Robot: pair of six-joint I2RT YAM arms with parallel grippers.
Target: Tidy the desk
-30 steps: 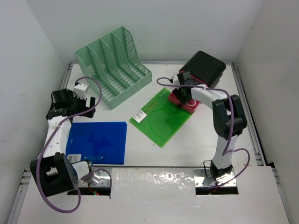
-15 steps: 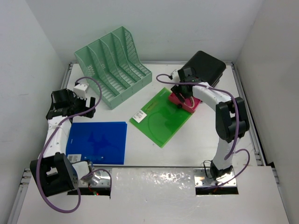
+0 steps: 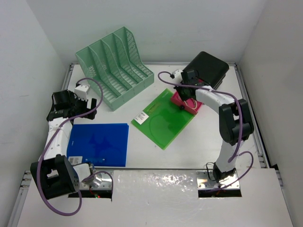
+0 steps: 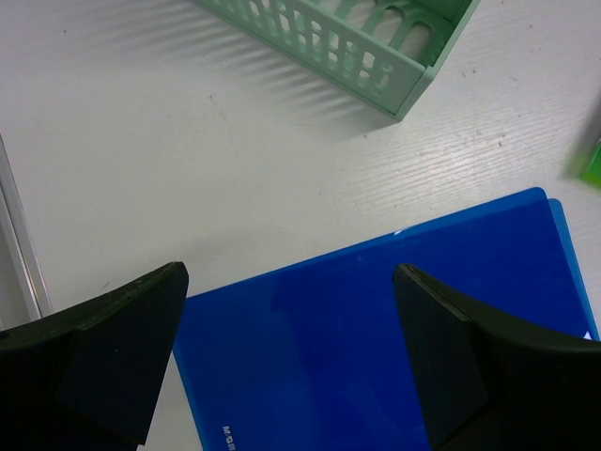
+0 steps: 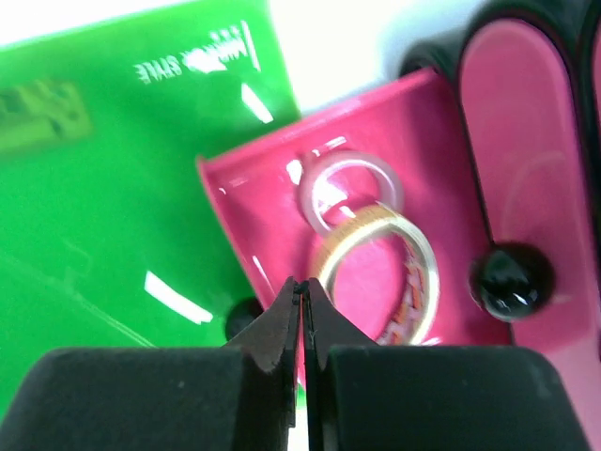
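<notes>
We see the white table (image 3: 189, 151) filling the walled cell. On it, a mint rack (image 3: 116, 66) stands at 11 o'clock, a blue folder (image 3: 99, 144) lies at 8, a green folder (image 3: 163, 118) sits near centre and a black case (image 3: 208, 68) at 1. A pink tray (image 5: 376, 188) sits at the green folder's 1 o'clock corner. The left fingers (image 4: 122, 348) hang released above the blue folder. The right fingers (image 5: 272, 338) are clenched over the tray, perhaps touching a gold ring (image 5: 418, 254).

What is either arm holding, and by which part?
Left gripper: nothing, jaws open. Right gripper: jaws shut at the gold ring's rim in the pink tray; a grip cannot be told.
</notes>
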